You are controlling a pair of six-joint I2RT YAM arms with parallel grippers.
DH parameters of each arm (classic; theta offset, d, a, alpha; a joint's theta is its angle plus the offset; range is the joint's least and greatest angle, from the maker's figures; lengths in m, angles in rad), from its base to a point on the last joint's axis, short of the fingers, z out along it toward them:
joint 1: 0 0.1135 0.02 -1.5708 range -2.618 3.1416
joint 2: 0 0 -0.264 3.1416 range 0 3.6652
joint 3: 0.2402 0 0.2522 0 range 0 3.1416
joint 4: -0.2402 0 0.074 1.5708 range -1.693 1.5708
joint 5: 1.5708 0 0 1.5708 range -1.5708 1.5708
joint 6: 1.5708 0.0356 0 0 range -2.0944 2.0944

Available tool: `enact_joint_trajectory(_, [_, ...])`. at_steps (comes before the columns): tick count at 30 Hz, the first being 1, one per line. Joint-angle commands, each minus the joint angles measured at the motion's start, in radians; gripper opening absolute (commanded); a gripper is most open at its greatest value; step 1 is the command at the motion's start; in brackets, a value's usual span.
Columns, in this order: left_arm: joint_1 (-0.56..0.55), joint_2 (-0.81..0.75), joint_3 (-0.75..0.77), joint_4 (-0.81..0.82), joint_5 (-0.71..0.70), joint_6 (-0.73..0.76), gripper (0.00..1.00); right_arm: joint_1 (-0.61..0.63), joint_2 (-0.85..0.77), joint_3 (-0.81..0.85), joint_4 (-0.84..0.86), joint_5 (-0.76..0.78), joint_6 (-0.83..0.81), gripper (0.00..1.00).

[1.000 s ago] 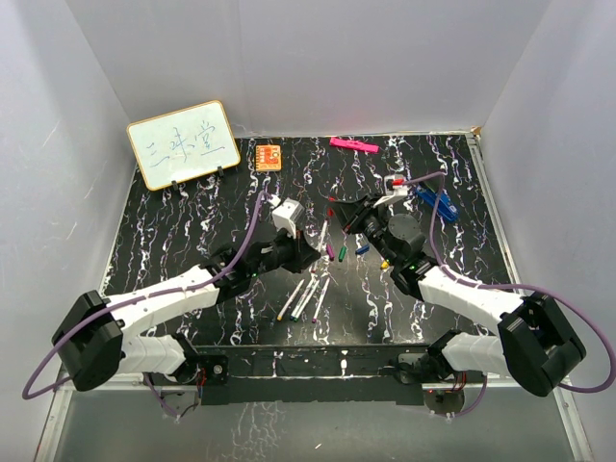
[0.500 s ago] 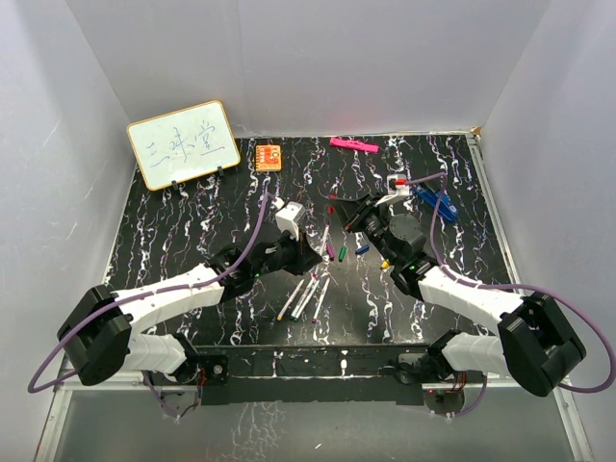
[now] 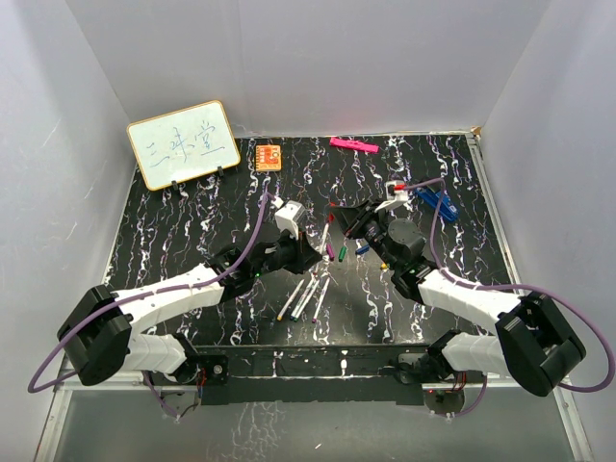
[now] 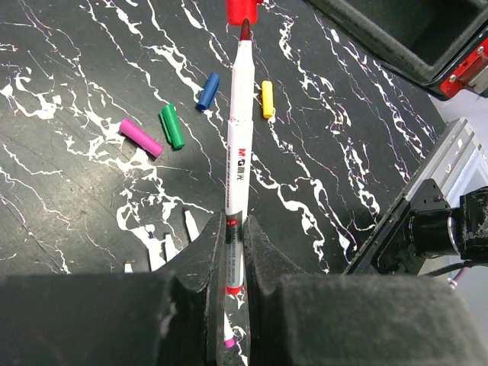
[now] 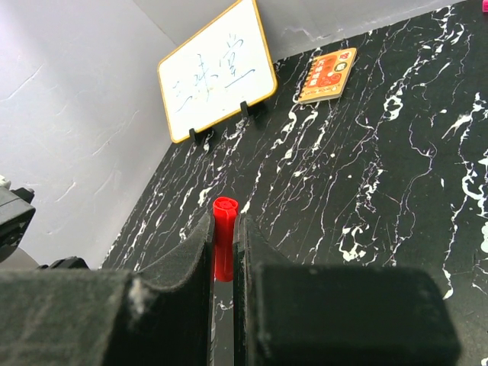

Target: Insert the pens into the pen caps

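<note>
The left gripper [image 4: 235, 229] clamps the white-barrelled, red-tipped marker pen [image 4: 238, 137] by its rear end, tip just at the mouth of the stubby red plastic cap [image 5: 223, 240] clamped in the right gripper [image 5: 223, 225].

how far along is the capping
Done: none visibly capped. In hand: left gripper holds a white-barrelled red-tipped pen, its tip right at the red plastic cap in the right gripper. Left: magenta, green, blue and yellow caps and other white pens lie loose.
</note>
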Motion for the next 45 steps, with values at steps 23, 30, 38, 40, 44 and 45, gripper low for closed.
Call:
enact_joint_trajectory(23, [0.000, 0.011, -0.011, 0.028, -0.003, 0.002, 0.00, 0.006, 0.010, 0.037, 0.080, -0.004, 0.014, 0.00])
enact_joint_trajectory(30, [-0.001, 0.016, -0.011, 0.031, -0.010, 0.000, 0.00, 0.007, 0.006, 0.037, 0.079, -0.020, 0.019, 0.00])
enact_joint_trajectory(38, [0.000, 0.004, -0.012, 0.027, -0.031, 0.002, 0.00, 0.011, -0.001, 0.029, 0.068, -0.027, 0.024, 0.00])
enact_joint_trajectory(40, [-0.001, 0.001, -0.013, 0.026, -0.040, 0.002, 0.00, 0.013, 0.000, 0.025, 0.068, -0.028, 0.026, 0.00])
enact_joint_trajectory(44, [-0.001, -0.002, -0.014, 0.029, -0.051, -0.002, 0.00, 0.018, 0.003, 0.023, 0.068, -0.031, 0.028, 0.00])
enact_joint_trajectory(45, [-0.001, -0.002, -0.013, 0.033, -0.050, -0.003, 0.00, 0.021, 0.007, 0.022, 0.069, -0.031, 0.029, 0.00])
